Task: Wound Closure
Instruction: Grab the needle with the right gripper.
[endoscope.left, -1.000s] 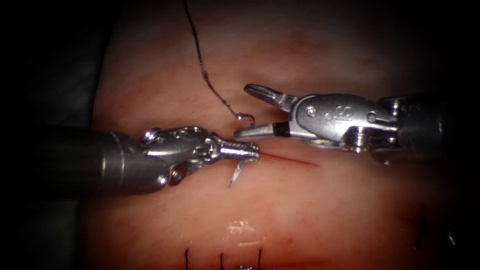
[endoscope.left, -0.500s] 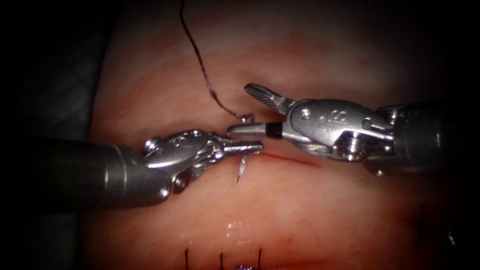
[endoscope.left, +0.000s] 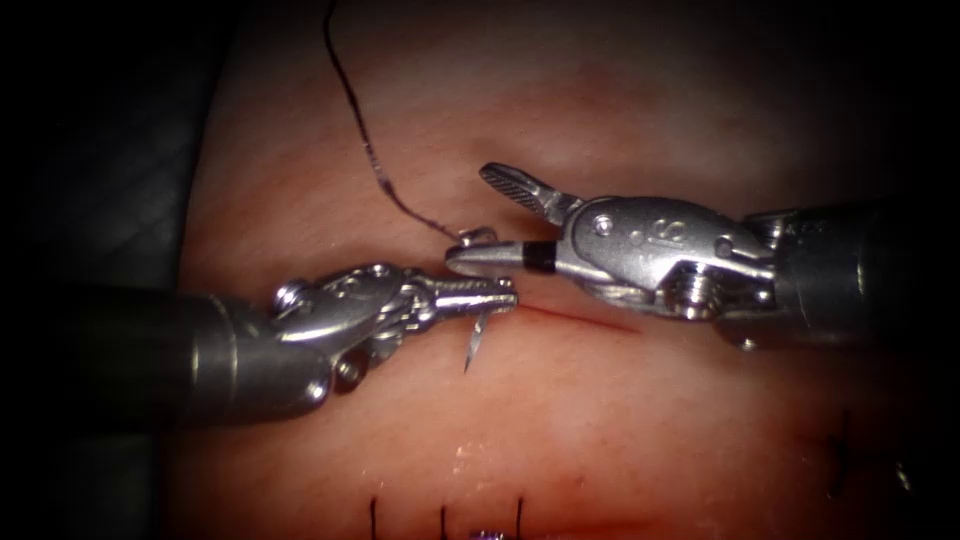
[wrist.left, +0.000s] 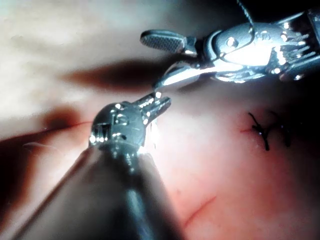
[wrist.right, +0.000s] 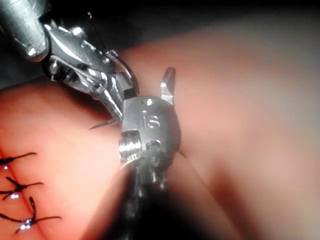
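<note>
In the endoscope view my left tool comes in from the left with its jaws shut on the curved needle, gripping it a short way behind the tip. The tip points down over the tissue, just left of the cut, and is not in it. The needle's tail end carries the dark thread, which runs up and away. My right tool stands open around that tail end, holding nothing. The left wrist view shows both tools: left, right. The right wrist view shows the needle tip.
Three dark stitches stand in a row at the near edge of the tissue. Knotted stitches also appear in the left wrist view and the right wrist view. Dark cloth lies left of the tissue.
The right tool has moved left and slightly down, so its open jaws now bracket the needle's tail. The left tool, the needle and the thread have drifted a little to the left.
</note>
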